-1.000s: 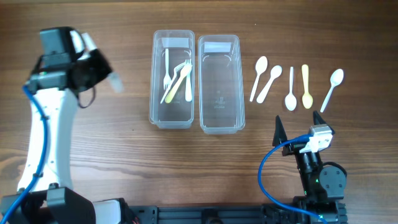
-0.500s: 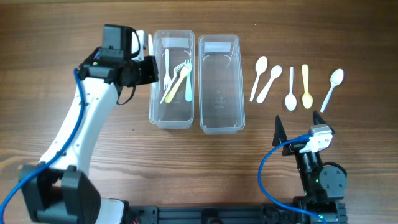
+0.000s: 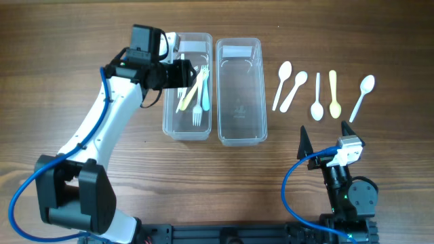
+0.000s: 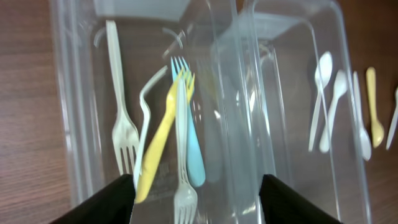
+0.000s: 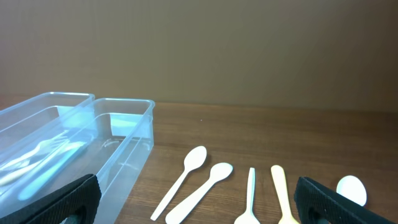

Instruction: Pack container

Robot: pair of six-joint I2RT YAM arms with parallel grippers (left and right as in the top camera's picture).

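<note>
Clear plastic left container [image 3: 168, 127] holds a blue fork [image 4: 194, 158], a yellow fork [image 4: 158, 143] and white forks [image 4: 123, 134] lying lengthwise, and the left jaws hang over it spread wide, gripping nothing. Right container [image 3: 239, 135] sits just beside it, and five spoons [image 3: 317, 110], four white and one yellow, lie in a row on the wooden surface [image 3: 386, 41] to its right. Right jaws sit near the front edge below the spoons, released too, touching nothing.
</note>
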